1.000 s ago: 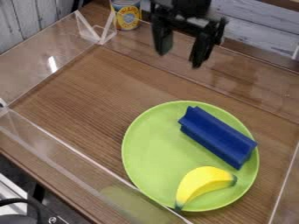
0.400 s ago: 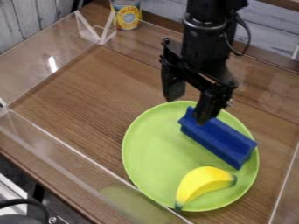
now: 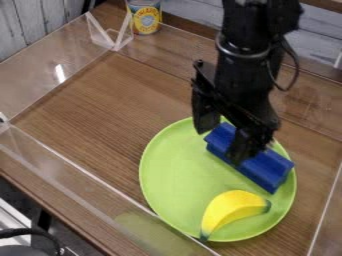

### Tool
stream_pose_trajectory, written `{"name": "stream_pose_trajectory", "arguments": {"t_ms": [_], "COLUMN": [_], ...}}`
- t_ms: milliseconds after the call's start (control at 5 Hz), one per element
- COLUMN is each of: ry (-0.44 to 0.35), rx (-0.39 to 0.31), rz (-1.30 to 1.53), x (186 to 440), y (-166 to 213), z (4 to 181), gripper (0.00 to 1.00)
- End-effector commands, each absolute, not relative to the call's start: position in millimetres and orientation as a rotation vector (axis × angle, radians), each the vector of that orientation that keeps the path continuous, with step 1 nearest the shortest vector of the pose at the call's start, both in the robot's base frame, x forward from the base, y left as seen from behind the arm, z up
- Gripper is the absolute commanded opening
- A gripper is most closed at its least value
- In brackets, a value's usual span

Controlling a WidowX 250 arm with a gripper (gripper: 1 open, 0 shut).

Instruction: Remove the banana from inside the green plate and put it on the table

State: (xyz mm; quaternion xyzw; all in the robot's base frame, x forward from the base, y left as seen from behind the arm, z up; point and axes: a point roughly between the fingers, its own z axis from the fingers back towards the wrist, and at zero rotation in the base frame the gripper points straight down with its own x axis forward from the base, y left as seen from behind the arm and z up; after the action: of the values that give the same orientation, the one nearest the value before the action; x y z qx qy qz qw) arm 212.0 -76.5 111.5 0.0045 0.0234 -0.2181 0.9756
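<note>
A small yellow banana lies at the near edge of the large lime-green plate, which rests on the brown wood-grain table. A blue rectangular block lies on the plate's far right part. My black gripper hangs over the plate, pointing down, partly covering the blue block. Its two fingers stand apart with nothing between them. The banana lies below and to the right of the gripper in the picture, and the two do not touch.
Clear acrylic walls border the tabletop on the left and near sides. A yellow can stands beyond the far wall. Bare wood stretches to the left of the plate.
The gripper has come from the far side of the table toward the camera and down over the plate, rolling about its axis. It stayed open. Banana and block have not moved.
</note>
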Motion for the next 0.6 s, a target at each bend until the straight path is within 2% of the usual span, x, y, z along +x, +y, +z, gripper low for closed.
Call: {"name": "stream_pose_trajectory", "arguments": {"t_ms": [0,200,400], "ry": [-0.006,-0.028,-0.044], "rx": [0.024,0.033,0.039], "rz": [-0.464,-0.482,-0.527], "x": [204,197,195], "y": [-86,-95,-100], "z": [113.7,105.1,88.7], "gripper": [1.00,1.00,1.00]}}
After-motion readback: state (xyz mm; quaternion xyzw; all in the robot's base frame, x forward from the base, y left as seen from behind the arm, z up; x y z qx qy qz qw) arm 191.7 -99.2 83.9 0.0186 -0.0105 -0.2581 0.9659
